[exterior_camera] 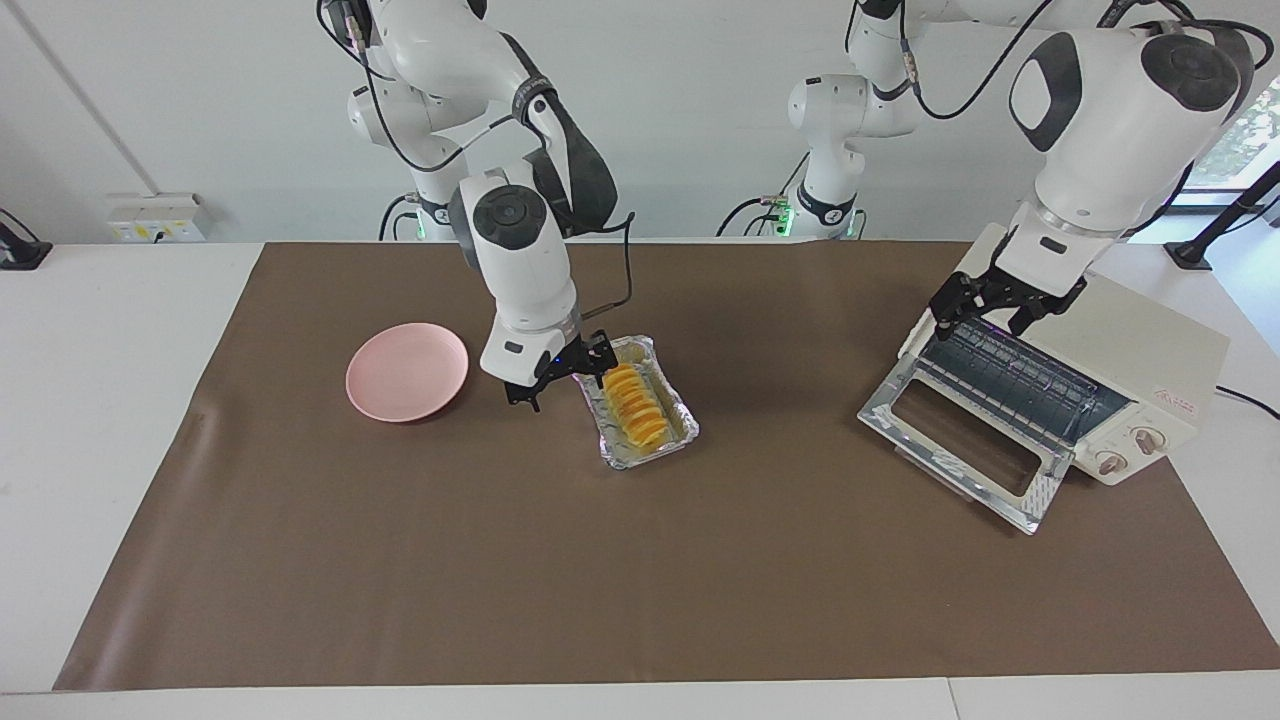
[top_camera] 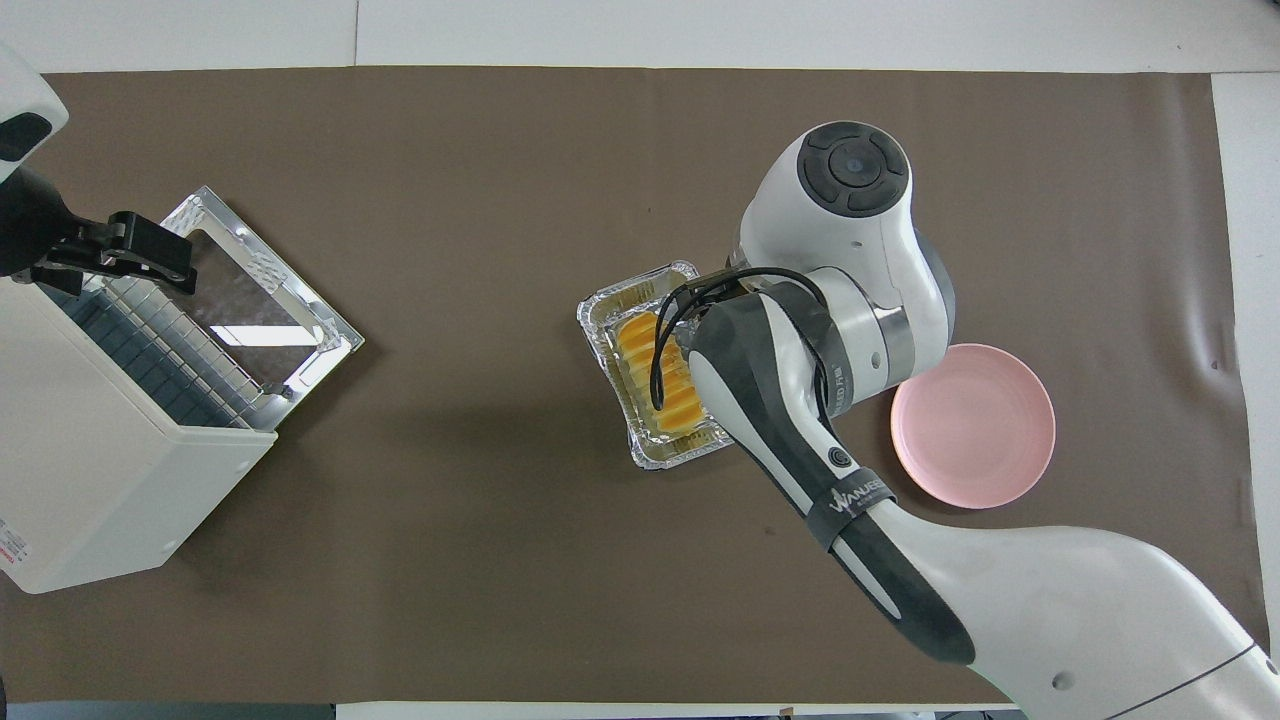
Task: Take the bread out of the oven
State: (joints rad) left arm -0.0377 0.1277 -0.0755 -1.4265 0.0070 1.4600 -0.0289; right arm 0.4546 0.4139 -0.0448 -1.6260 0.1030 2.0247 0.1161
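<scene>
Right hand (exterior_camera: 563, 382), open beside the bread (exterior_camera: 631, 404), is arm-hidden from overhead; left hand (exterior_camera: 1003, 303) open.

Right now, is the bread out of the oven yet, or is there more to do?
Done: the bread is out, lying in a foil tray on the brown mat, and the oven stands with its door down. In hand: the right gripper is open, low at the tray's edge beside the loaf; the left gripper is open over the oven's rack. Left, perhaps: lifting the loaf onto the pink plate.
</scene>
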